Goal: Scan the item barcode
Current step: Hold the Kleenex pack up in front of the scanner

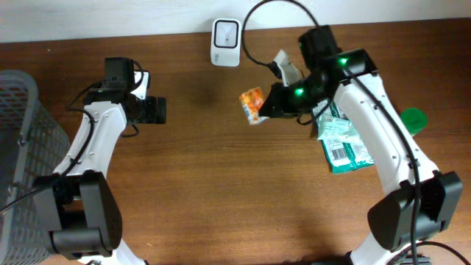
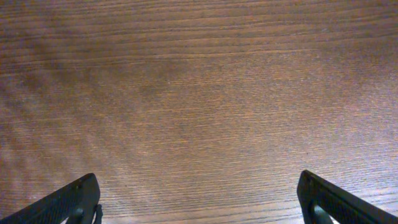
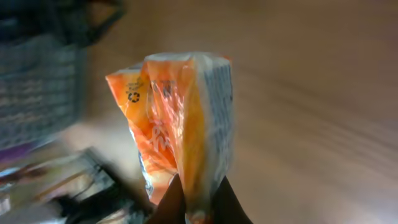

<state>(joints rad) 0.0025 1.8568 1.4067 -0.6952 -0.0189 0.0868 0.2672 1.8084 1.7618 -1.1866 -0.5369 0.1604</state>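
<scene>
I'm working over a dark brown wooden counter with a fine lengthwise grain. A strip of pale wall runs along its far edge. A white barcode scanner sits against that wall, beyond my right pincer and off to its left. A grey wire basket stands at the counter's edge, well to the left of my left pincer. That left pincer has its fingers spread wide over bare wood in the left wrist view.

Just right of the right pincer, partly under that arm, a green and white packet lies flat with a barcode facing up.

The right pincer is clamped on an orange snack packet, pinching one end so the rest sticks out to the pincer's left. From the right wrist, the orange snack packet looks crumpled. Its front is orange with a black recycling mark near the top, and its white side panel carries small print too blurred to read.
</scene>
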